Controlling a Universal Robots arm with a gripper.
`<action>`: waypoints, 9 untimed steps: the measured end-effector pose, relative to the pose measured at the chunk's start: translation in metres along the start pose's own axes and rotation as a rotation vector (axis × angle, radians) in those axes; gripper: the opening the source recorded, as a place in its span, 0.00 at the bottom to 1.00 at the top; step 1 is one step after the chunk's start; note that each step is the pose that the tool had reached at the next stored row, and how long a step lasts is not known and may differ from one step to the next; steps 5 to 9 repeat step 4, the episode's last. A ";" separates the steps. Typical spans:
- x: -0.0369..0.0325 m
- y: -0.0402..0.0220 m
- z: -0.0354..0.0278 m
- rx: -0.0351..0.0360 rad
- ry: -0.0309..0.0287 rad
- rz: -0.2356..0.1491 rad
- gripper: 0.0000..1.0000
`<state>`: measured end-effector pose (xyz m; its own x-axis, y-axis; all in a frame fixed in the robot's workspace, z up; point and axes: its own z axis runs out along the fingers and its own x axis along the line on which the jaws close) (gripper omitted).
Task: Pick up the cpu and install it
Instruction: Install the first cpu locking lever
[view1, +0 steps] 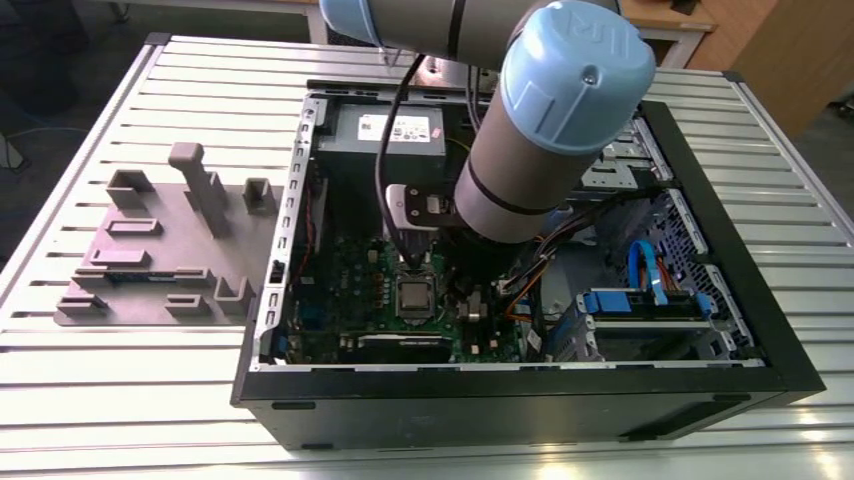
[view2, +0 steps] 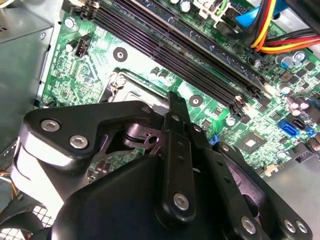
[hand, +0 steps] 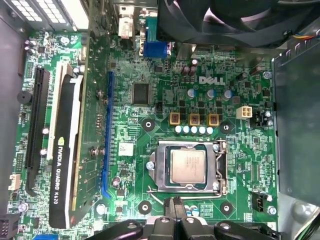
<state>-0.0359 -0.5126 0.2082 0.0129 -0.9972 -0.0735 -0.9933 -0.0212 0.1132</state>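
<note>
The cpu (hand: 187, 166), a small square chip with a silver-grey top, lies flat in the metal socket frame (hand: 156, 170) on the green motherboard (hand: 150, 75). In the exterior view the cpu (view1: 415, 297) sits in the middle of the open computer case (view1: 507, 400), just in front of the arm's wrist (view1: 514, 190). My gripper (hand: 174, 202) hovers over the socket's edge, beside the chip. Its black fingertips look pressed together with nothing between them. In the second wrist view the gripper (view2: 175, 100) hangs above the socket and hides most of it.
A grey power supply (view1: 394, 130) fills the case's far end. A graphics card (hand: 65, 165) stands beside the socket, and a black fan (hand: 225, 20) lies past it. Memory slots (view2: 190, 55) run nearby. A grey fixture tray (view1: 160, 250) sits outside the case on the slatted table (view1: 134, 420).
</note>
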 end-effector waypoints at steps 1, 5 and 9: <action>0.0001 0.0000 -0.0001 -0.0001 -0.0017 0.000 0.11; 0.0001 0.0000 -0.0001 0.0000 -0.0049 -0.001 0.11; 0.0001 0.0000 -0.0001 0.0000 -0.0049 -0.001 0.11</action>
